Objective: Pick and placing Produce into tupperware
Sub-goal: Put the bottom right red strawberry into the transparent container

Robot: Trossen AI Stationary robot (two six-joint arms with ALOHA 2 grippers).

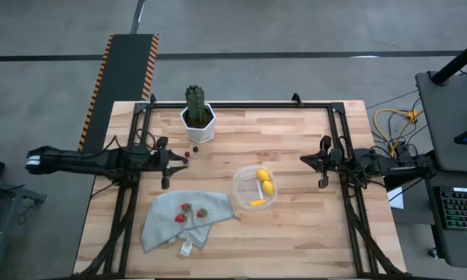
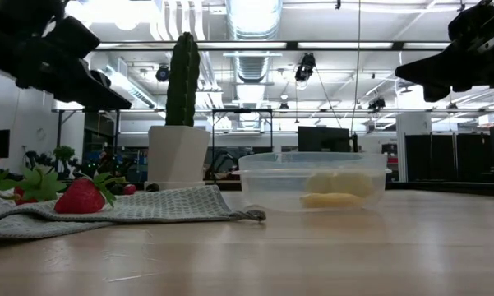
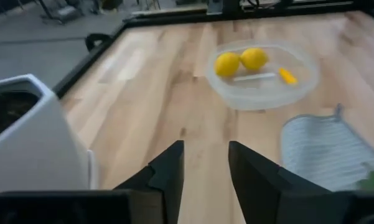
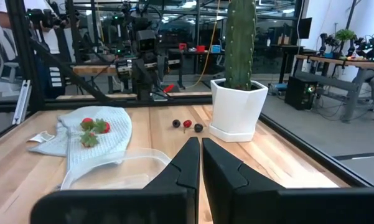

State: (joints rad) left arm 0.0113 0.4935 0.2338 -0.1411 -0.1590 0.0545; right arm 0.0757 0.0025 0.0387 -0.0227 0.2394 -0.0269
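Note:
The clear tupperware sits mid-table and holds two yellow lemons and an orange-yellow piece. Red strawberries lie on a grey cloth. Tiny dark berries rest on the wood next to the cactus pot. My left gripper hovers open at the table's left side, near the berries. My right gripper hangs shut at the right side, above the table and clear of the tub.
A green cactus in a white pot stands near the far edge. The black frame rails run along the table's left, right and far sides. Bare wood lies between the tub and the far edge.

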